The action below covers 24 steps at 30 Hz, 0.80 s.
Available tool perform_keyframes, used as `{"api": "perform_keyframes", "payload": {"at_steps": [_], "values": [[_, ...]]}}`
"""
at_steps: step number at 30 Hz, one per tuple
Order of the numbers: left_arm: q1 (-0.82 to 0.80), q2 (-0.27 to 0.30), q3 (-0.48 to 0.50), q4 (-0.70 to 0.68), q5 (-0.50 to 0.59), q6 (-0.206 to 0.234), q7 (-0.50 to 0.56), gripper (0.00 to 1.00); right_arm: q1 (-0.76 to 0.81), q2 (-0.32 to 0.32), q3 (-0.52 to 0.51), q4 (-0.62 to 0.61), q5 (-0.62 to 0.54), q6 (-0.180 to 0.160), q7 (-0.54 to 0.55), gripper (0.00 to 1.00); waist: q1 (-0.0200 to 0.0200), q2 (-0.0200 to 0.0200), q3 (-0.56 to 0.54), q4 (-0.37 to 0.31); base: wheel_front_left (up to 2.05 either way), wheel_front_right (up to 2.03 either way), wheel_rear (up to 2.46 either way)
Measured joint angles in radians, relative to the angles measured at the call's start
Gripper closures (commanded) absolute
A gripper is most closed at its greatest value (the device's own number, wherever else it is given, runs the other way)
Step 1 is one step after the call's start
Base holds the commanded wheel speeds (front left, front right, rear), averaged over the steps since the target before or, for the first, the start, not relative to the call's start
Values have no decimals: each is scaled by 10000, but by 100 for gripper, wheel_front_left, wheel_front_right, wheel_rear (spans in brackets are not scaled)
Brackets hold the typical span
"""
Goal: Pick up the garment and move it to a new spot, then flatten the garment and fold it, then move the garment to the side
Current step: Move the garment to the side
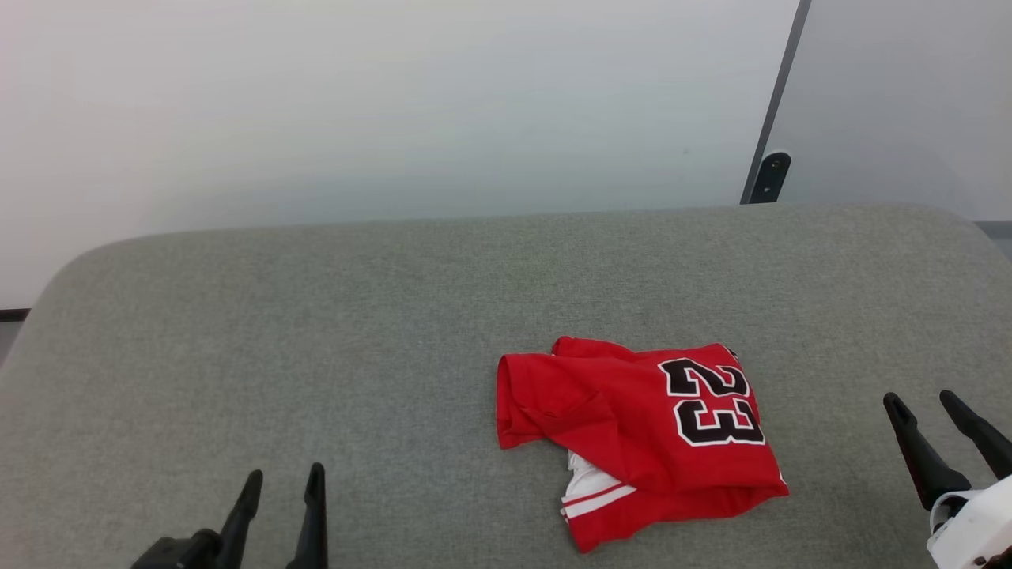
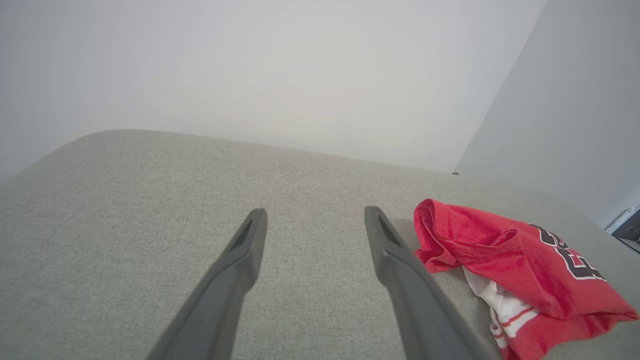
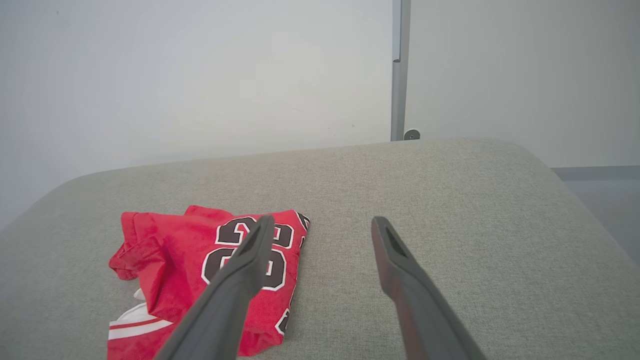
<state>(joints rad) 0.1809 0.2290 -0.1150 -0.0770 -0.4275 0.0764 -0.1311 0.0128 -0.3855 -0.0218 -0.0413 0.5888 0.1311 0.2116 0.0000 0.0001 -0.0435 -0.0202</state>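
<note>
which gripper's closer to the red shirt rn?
Right. The right gripper is open just off the garment's right edge. The left gripper is open farther off, to its left. Neither touches it.

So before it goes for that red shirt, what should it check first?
1. Is the left gripper open and empty? Ok.
2. Is the right gripper open and empty? Ok.
3. Does the red number 23 T-shirt lie wholly on the grey padded surface, away from its edges? Ok.
4. Are both grippers apart from the shirt? Ok, neither touches it.
5. Is the shirt spread flat? Not ok. It is bunched, with a white striped sleeve poking out from under the red layers.
6. Where are the collar and hem? Cannot tell, the folds hide them.
</note>
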Motion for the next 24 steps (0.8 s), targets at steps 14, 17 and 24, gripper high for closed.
{"api": "perform_keyframes", "payload": {"at_steps": [14,17,24], "values": [[-508,-207,-577,328,71,-151,25,0,-1383,-439,1122,817,38,0,1967,0,0,0,202,488,0,0,0],[-739,-291,-727,483,90,-236,-27,0,-2052,-472,1411,1381,242,0,2694,0,0,0,387,660,0,0,0],[-1571,-525,-1062,1051,153,-437,-322,0,-3452,-924,2280,2750,663,0,4082,0,0,0,1070,1077,0,0,0]]}}
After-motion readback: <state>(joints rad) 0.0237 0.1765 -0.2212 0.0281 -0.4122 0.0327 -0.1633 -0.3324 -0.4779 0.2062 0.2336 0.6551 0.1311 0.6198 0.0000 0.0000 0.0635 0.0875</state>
